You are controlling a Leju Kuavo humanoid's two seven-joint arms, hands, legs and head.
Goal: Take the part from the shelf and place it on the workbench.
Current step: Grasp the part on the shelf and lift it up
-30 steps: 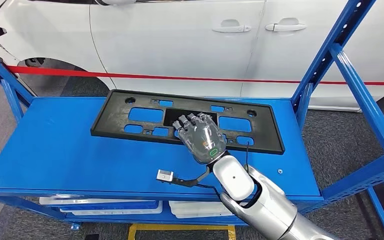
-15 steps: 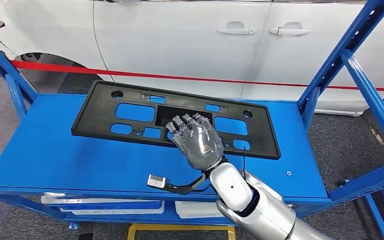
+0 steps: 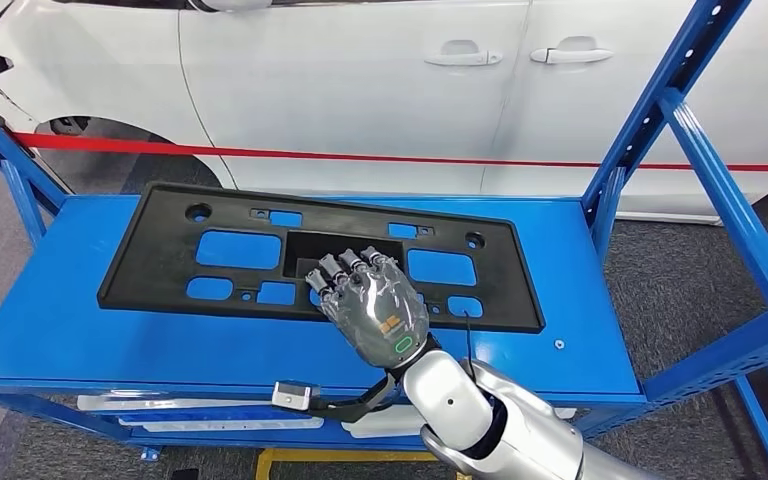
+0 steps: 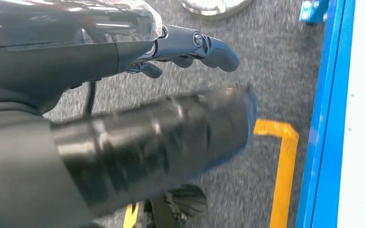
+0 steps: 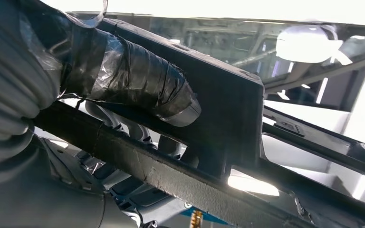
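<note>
The part, a long black plastic plate frame with several cut-outs, lies on the blue shelf top. My right hand grips it at its near long edge, right of the middle, with the fingers hooked into the central opening. In the right wrist view the taped thumb presses on the part's rim and the darker fingers sit behind the bar. My left hand hangs over the grey floor, fingers and thumb apart, holding nothing.
A white car stands just behind the shelf. Blue uprights rise at the right and a slanted brace at the left. White trays sit on the lower level. A small camera on a black bracket sticks out from my right wrist.
The right hand has dragged the part left and toward the shelf's front edge; the wrist camera now juts over that edge. The head view swayed slightly.
</note>
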